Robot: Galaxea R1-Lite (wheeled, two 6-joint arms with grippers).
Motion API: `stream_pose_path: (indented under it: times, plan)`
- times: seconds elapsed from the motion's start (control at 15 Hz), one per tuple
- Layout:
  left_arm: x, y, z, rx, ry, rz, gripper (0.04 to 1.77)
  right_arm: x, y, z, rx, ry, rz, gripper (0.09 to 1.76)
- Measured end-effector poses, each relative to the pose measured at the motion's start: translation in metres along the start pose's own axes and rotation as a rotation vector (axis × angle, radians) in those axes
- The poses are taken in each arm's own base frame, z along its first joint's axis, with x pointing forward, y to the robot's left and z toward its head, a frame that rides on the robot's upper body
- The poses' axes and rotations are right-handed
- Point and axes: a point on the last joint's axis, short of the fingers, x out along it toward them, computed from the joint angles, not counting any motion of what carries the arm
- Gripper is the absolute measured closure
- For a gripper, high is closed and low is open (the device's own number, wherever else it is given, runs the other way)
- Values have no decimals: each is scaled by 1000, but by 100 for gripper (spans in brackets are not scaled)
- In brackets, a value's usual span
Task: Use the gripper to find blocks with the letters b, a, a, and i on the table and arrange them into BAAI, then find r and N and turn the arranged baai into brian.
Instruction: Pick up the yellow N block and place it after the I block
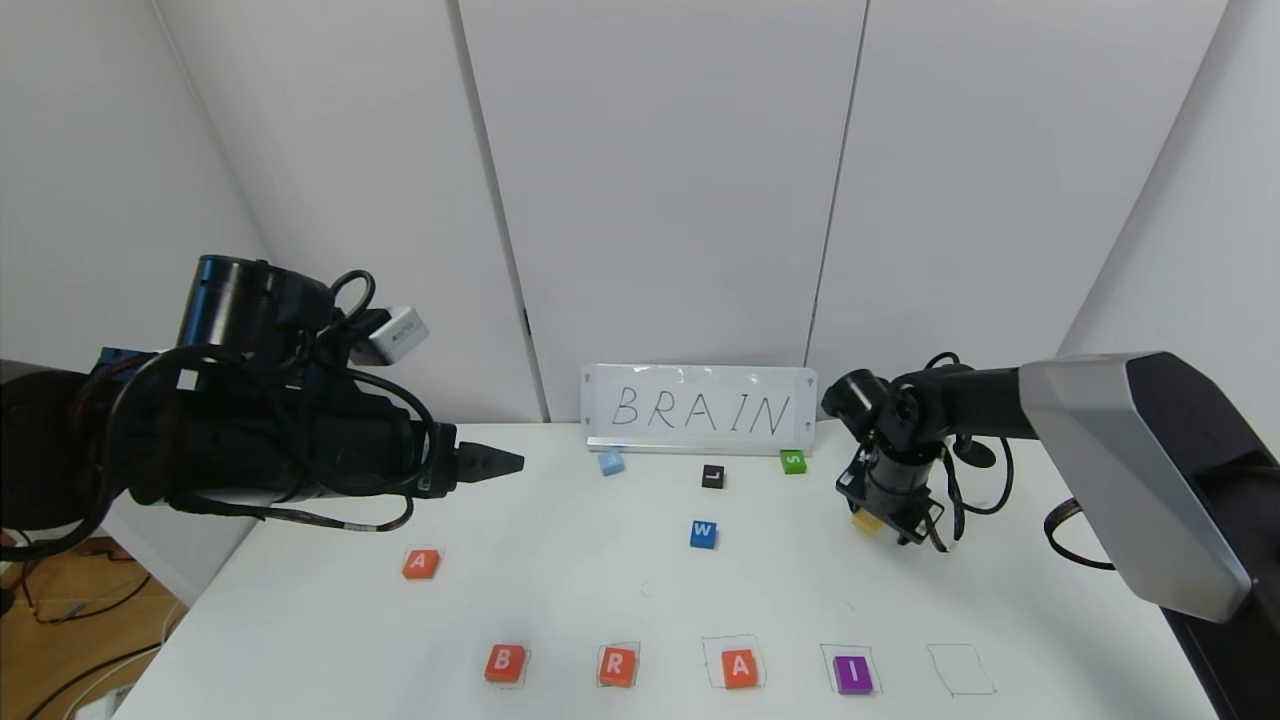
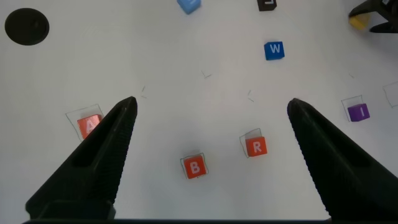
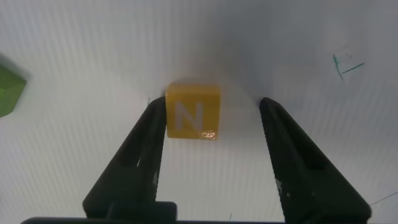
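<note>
I logged a BRAIN sign (image 1: 699, 410) at twelve o'clock; before it lay a light-blue tile (image 1: 611, 462), black L tile (image 1: 712, 476), green S tile (image 1: 793, 461); blue W tile (image 1: 703, 534) centre.

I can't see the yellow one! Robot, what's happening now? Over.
Right hand down around N tile, one finger touching, other apart, not gripped yet. Left hand open, hovering over table. Last outlined square waiting. Nothing in the way.

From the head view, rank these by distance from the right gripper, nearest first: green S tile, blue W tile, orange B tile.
Right gripper is down over the yellow N tile.
1. Green S tile, behind it by the sign.
2. Blue W tile, mid-table.
3. Orange B tile, front row's left end.
</note>
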Motion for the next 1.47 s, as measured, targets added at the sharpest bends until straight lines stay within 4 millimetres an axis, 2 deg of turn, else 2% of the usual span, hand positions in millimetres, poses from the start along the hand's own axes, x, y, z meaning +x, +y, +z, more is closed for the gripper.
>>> stream_pose_path:
  times: [0.2,0.27,1.13,1.47]
  plan:
    - [0,0,0,0,0,0,9,0,0,0,-1,1,0,107]
    - [0,0,0,0,0,0,9,0,0,0,0,1,1,130]
    - [0,0,0,0,0,0,9,-2,-2,-1,-6,9,-15,130]
    - [0,0,0,0,0,0,9,-17,-7,0,-25,23,-43,130]
